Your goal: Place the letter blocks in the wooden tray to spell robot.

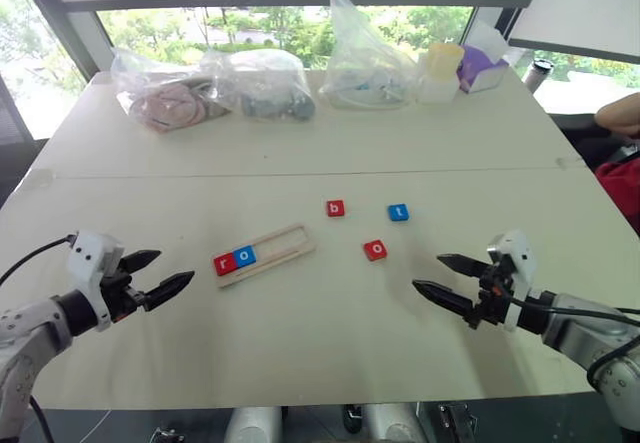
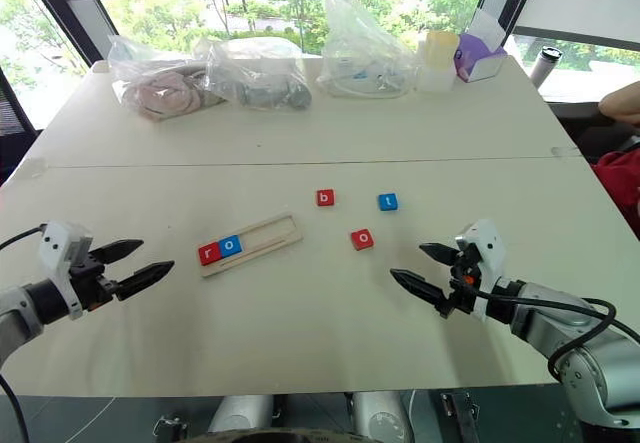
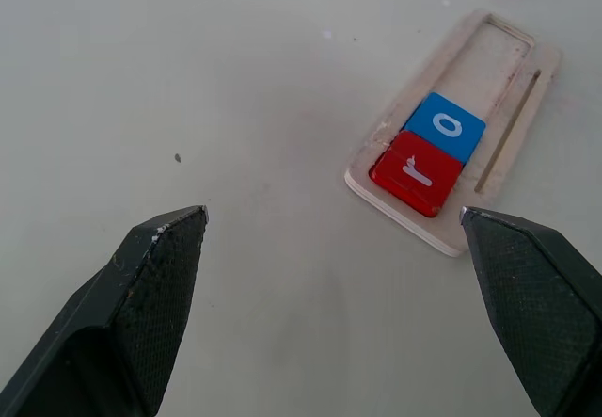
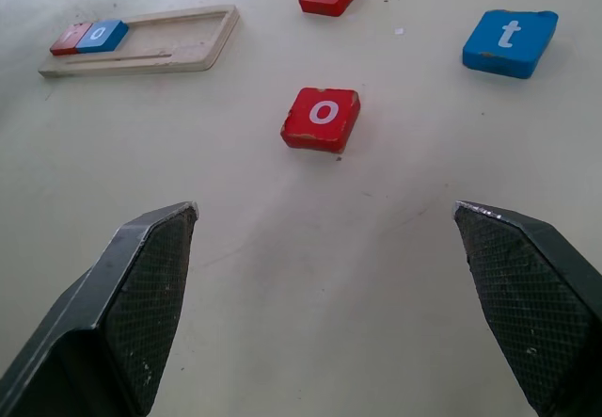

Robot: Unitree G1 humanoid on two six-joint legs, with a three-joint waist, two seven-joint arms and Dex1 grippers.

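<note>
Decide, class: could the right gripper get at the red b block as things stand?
Probably yes. The right gripper is open and holds nothing, and the red b block lies loose on the table. The red o block lies in the path but does not cover the b block.

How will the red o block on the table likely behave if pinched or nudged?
The red o block looks like a flat, rigid square, so it should probably slide, not roll or tip. Lying flat on the smooth table, its low edges may give little to pinch. It seems light, so a nudge could shift it.
</note>
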